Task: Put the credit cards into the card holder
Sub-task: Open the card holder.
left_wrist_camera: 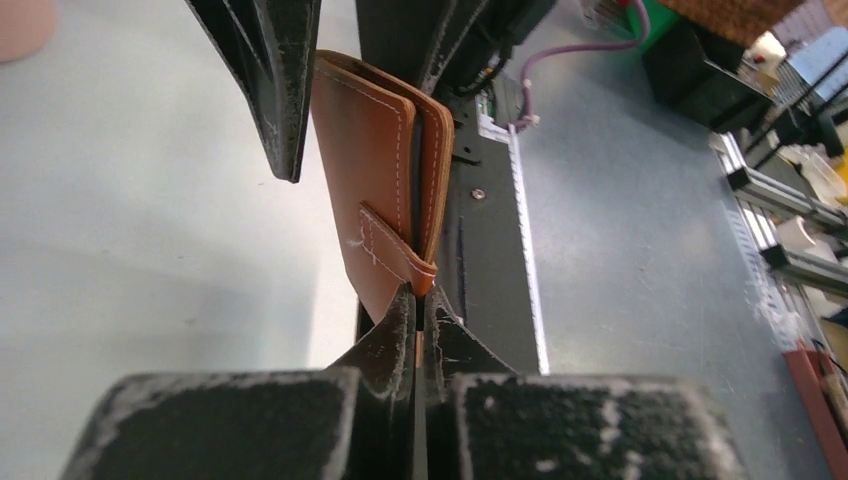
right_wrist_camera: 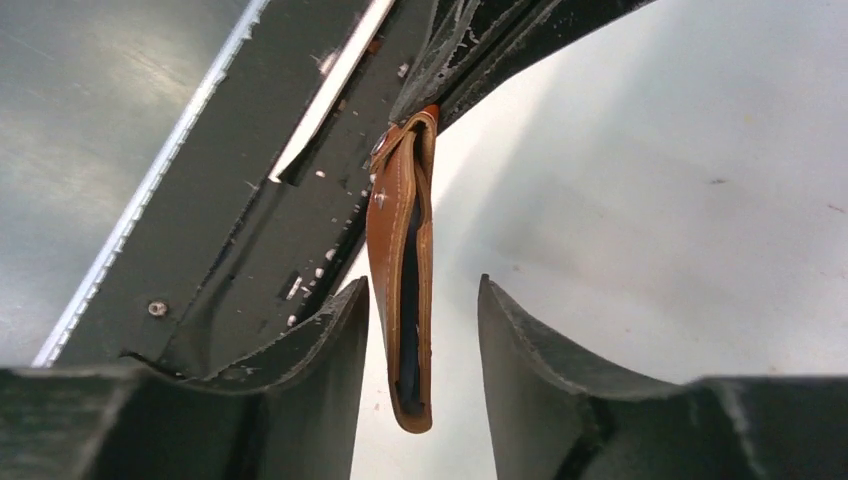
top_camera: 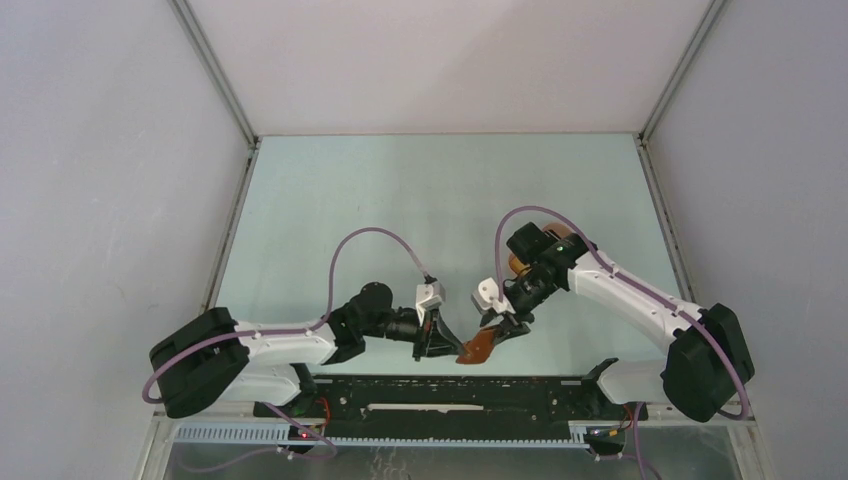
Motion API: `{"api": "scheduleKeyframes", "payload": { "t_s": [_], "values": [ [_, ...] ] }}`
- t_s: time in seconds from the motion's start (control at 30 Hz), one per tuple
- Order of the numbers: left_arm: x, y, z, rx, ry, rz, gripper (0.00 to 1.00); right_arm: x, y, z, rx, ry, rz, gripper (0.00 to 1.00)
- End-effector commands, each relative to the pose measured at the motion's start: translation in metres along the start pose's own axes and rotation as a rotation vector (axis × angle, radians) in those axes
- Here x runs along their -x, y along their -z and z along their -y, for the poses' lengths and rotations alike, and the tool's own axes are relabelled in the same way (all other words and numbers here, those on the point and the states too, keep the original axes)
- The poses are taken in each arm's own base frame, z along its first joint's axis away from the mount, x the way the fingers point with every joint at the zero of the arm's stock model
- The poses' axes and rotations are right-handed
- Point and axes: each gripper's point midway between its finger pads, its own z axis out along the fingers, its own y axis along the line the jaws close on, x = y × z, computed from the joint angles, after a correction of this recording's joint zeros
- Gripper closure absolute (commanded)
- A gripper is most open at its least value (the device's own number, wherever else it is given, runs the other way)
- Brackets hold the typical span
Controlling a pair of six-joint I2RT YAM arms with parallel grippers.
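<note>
The card holder, a reddish-brown leather wallet folded shut, hangs in the air between the two arms near the table's front edge. My left gripper is shut on the tip of its snap tab, with the card holder standing up beyond the fingertips. My right gripper is open around the folded end of the card holder, with gaps on both sides and no touch. A dark edge shows between the leather leaves; I cannot tell whether it is one of the credit cards. No loose credit cards are in view.
The black base rail runs along the front edge just below the wallet. A pink object sits at the far corner of the left wrist view. Cluttered benches lie beyond the table edge.
</note>
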Motion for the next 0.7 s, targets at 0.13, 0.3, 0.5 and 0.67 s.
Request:
{"api": "scheduleKeyframes", "payload": {
  "t_s": [0.13, 0.3, 0.5, 0.67],
  "values": [
    [0.009, 0.013, -0.045, 0.251, 0.088, 0.067, 1.0, -0.005, 0.013, 0.041, -0.196, -0.162, -0.026, 0.01],
    [0.011, 0.032, -0.066, 0.449, 0.112, 0.054, 1.0, 0.014, 0.034, 0.055, -0.299, -0.271, 0.053, 0.0],
    [0.032, 0.053, -0.084, 0.725, 0.061, 0.107, 1.0, 0.053, 0.054, 0.072, -0.284, -0.639, 0.264, 0.0],
    [0.057, 0.059, -0.091, 0.899, -0.001, 0.203, 1.0, 0.051, 0.061, 0.101, -0.345, -0.916, 0.378, 0.0]
  ]
}}
